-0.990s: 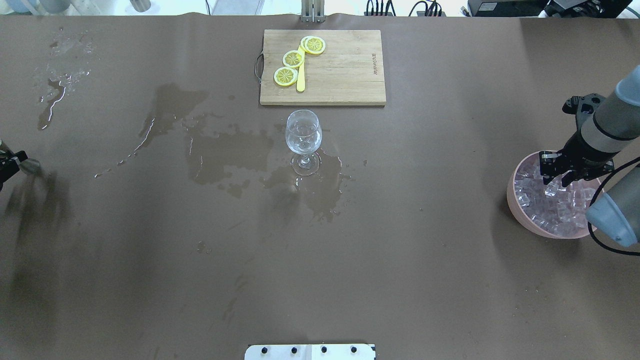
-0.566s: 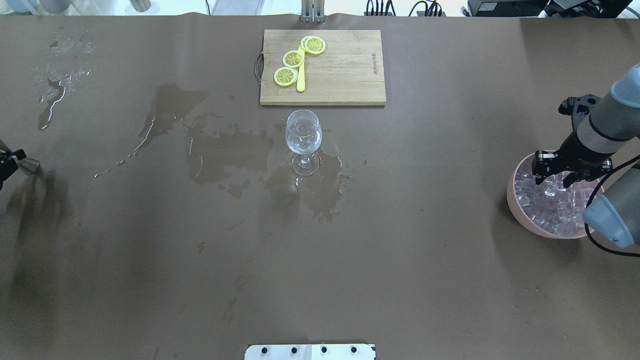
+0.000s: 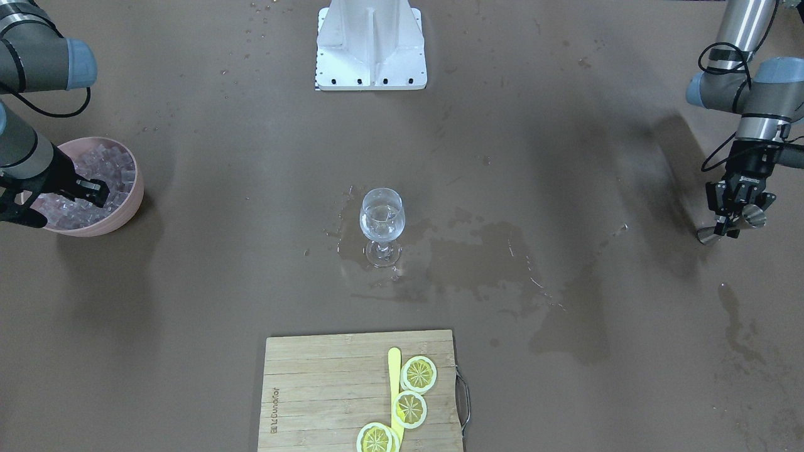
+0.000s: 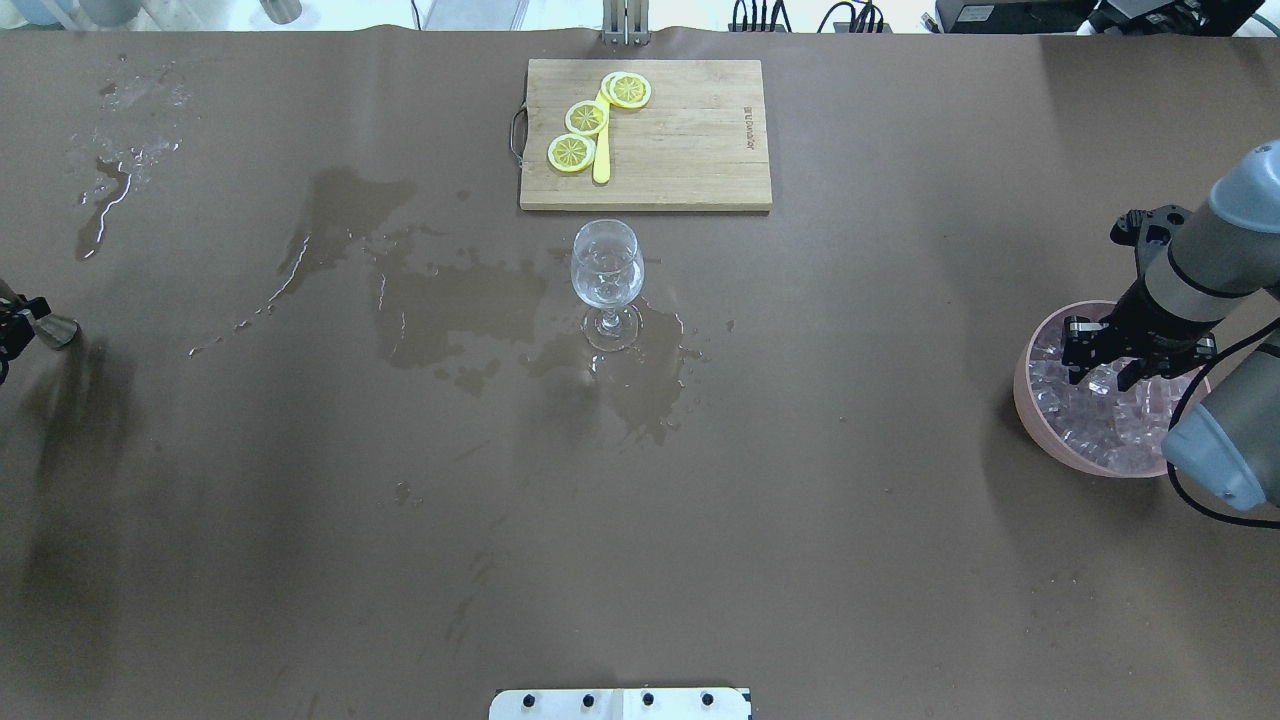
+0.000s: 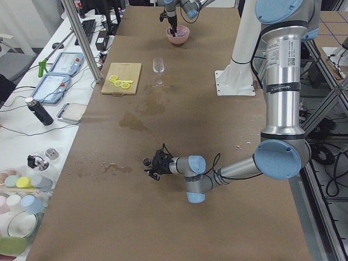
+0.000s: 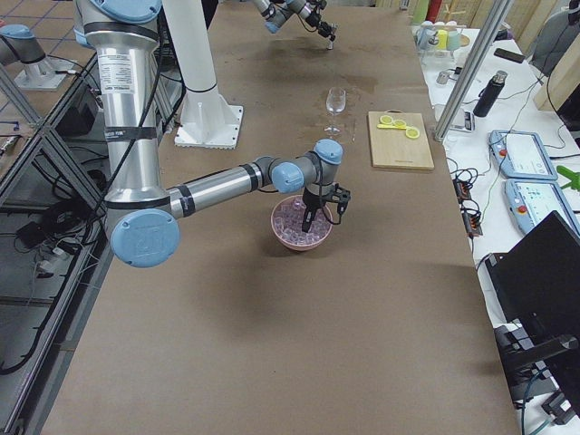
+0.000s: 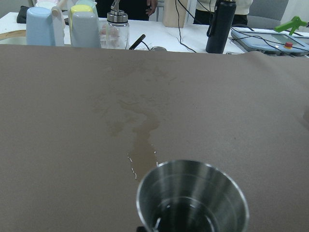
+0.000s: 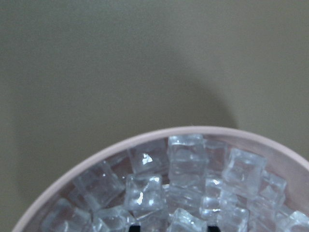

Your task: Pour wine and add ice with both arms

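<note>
Starting at the table's left edge, the left gripper [image 4: 12, 335] stays clamped on a small steel cup [image 7: 192, 198] with a little wine [image 7: 186, 223] inside; light, rigid, easily slopped. At the right edge, the right gripper [image 4: 1098, 366] hangs over the ice [image 8: 186, 193] in the pink bowl [image 4: 1030, 420], fingers apart; cubes look slippery, best pinched across flat faces.

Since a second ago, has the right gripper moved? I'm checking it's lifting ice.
Yes. The right gripper has shifted toward the pink bowl's far-left rim.
</note>
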You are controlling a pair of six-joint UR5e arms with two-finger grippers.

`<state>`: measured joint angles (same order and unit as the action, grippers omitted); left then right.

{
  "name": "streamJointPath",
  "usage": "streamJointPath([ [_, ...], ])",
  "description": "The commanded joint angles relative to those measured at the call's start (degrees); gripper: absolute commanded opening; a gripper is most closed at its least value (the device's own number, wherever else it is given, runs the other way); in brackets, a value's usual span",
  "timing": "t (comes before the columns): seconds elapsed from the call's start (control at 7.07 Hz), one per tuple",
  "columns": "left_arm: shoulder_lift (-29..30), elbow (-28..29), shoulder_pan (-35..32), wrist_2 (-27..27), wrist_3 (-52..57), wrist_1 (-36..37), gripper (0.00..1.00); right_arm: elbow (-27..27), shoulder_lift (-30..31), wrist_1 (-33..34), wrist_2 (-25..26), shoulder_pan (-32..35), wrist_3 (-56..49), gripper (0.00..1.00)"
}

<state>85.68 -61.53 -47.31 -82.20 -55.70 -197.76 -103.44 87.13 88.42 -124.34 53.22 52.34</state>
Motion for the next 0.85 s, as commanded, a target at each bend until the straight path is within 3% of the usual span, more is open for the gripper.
streamJointPath([
  [0.0,0.02,-0.17,0.03,-0.07,-0.20,-0.08,0.26,-0.01,0.85,0.00,0.15,-0.04,0.04,0.55],
  [0.28,0.02,-0.43,0.11,-0.07,-0.20,-0.17,0.16,0.08,1.20,0.00,0.33,-0.04,-0.05,0.51],
  [0.42,0.11,-0.95,0.11,-0.24,-0.20,-0.25,0.04,0.17,1.12,0.00,0.33,-0.13,-0.05,0.45],
  [0.57,0.19,-2.52,0.03,-0.42,-0.03,-0.17,0.00,0.17,1.12,0.00,0.42,-0.13,-0.05,0.34],
  [0.71,0.37,-5.32,0.11,-0.86,0.15,0.10,0.00,0.25,1.12,0.00,0.51,-0.13,0.04,0.31],
])
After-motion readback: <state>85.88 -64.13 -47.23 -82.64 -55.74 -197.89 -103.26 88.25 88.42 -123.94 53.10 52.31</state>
